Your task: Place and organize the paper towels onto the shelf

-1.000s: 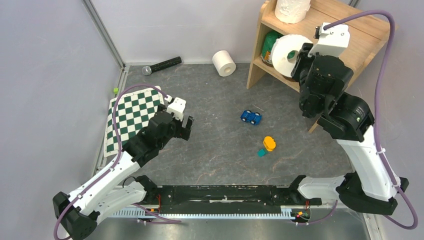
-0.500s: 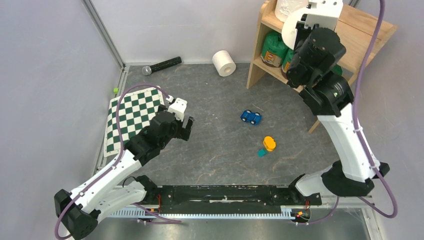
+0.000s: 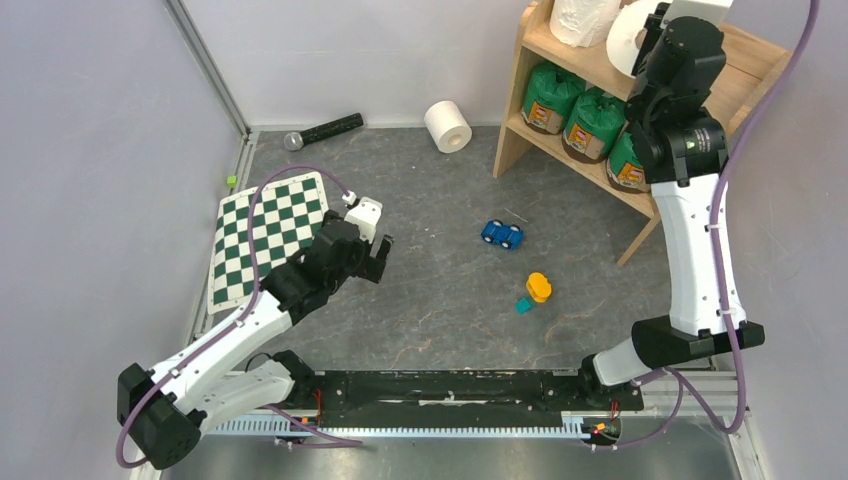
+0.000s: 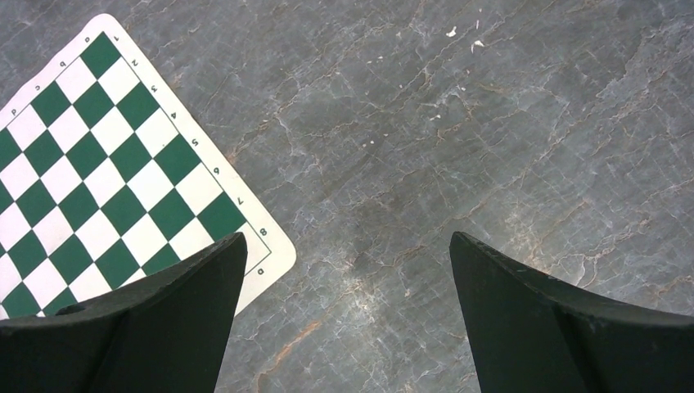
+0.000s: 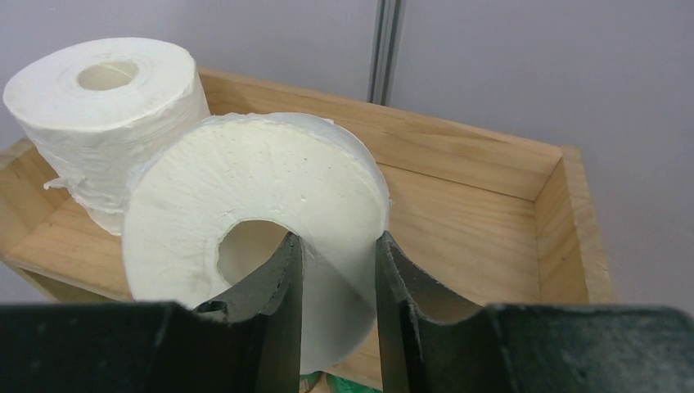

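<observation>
Six rolls in all: three white, three green. The three green rolls (image 3: 593, 120) sit side by side on the lower tier of the shelf (image 3: 520, 110). One white roll (image 3: 583, 18) stands upright at the left end of the top tier. A second white roll (image 5: 245, 188) is over the top tier, just right of the first, turned on its side with the core facing the wrist camera. The right gripper (image 5: 338, 246) is clamped on its wall, one finger (image 5: 274, 286) inside the core and the other outside. Whether this roll touches the board I cannot tell. The third white roll (image 3: 447, 125) sits on the table (image 3: 440, 200), left of the shelf and apart from it, near the back wall.

The left gripper (image 3: 380, 260) hangs over the table with its two fingers spread wide and nothing between them, just beside the near right corner of the one mat (image 3: 265, 235).

Also on the table are one mic (image 3: 325, 129) at the back, one blue car (image 3: 502, 234) near the middle, and one orange piece (image 3: 539, 287) with one teal piece (image 3: 523, 305) just beside it.
</observation>
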Controlling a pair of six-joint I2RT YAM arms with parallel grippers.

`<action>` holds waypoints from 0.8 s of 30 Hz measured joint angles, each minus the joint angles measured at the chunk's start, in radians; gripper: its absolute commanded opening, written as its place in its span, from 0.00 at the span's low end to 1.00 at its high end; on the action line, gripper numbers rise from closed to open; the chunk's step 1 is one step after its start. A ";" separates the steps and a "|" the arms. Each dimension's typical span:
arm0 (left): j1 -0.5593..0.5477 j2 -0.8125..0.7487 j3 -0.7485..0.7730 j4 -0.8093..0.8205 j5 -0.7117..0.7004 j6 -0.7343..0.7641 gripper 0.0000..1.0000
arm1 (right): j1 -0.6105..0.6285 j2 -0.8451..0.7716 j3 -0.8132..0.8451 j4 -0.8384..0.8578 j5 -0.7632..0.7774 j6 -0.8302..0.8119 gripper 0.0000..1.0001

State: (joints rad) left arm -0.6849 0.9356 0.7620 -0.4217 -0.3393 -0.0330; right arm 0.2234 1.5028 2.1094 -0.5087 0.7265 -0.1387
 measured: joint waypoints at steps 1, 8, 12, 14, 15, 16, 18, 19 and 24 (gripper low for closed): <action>0.000 0.005 0.000 0.000 0.000 0.000 1.00 | -0.023 0.001 0.000 -0.004 -0.039 0.022 0.12; 0.000 0.028 0.000 0.000 0.000 0.000 1.00 | -0.057 0.003 0.000 -0.016 -0.200 0.098 0.15; 0.000 0.038 0.000 0.000 0.000 0.000 1.00 | -0.061 -0.003 -0.003 -0.020 -0.244 0.113 0.17; 0.000 0.041 0.000 0.000 0.000 0.000 1.00 | -0.065 -0.014 -0.013 -0.023 -0.253 0.117 0.18; 0.000 0.041 0.000 0.000 0.000 0.000 1.00 | -0.069 -0.022 -0.020 -0.024 -0.256 0.117 0.18; 0.000 0.041 0.000 0.000 0.000 0.000 1.00 | -0.072 -0.028 -0.026 -0.024 -0.255 0.120 0.20; 0.000 0.042 0.000 0.000 0.000 0.000 1.00 | -0.079 -0.036 -0.034 -0.026 -0.255 0.129 0.23; 0.000 0.042 0.000 0.000 0.000 0.000 1.00 | -0.083 -0.039 -0.036 -0.027 -0.254 0.134 0.24; -0.002 0.042 0.000 -0.001 -0.001 0.000 1.00 | -0.096 -0.043 -0.044 -0.027 -0.251 0.162 0.30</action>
State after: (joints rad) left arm -0.6872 0.9775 0.7620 -0.4225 -0.3401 -0.0330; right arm 0.1276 1.4597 2.0655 -0.5358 0.4759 0.0235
